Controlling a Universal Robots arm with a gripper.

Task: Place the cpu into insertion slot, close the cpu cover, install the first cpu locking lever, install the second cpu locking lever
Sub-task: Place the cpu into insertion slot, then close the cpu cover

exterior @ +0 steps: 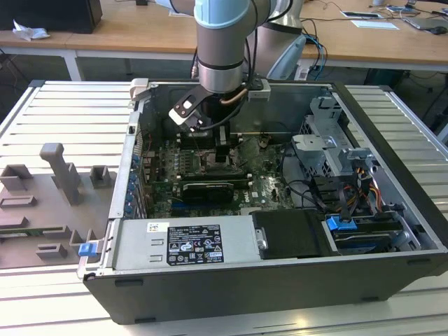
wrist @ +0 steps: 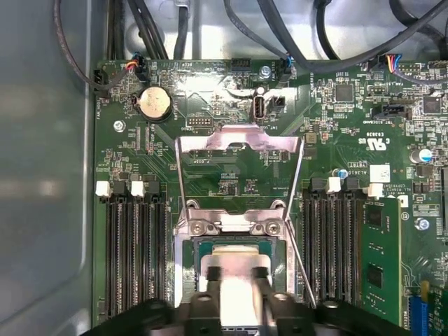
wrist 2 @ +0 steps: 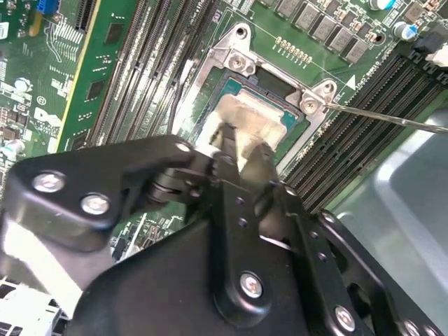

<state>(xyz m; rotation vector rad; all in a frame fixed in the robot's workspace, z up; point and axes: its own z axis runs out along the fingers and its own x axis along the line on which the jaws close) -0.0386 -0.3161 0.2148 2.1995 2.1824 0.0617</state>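
A: Where do things stand?
B: The claw [wrist: 236, 283] hangs low (gripping or not, I cannot tell); cpu cover [wrist: 238, 136] raised; insertion slot [wrist: 183, 260] seemingly holds the cpu [wrist: 236, 257].
A: Handling?
B: Light, stiff, fragile; take its edges.

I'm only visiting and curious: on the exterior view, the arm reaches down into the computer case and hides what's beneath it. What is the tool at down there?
Observer: In the first wrist view, the tool is right over the cpu, which appears to lie in the insertion slot.
Visitor: Is that slot closed up?
Observer: No. The cpu cover is flipped open, swung away from the slot.
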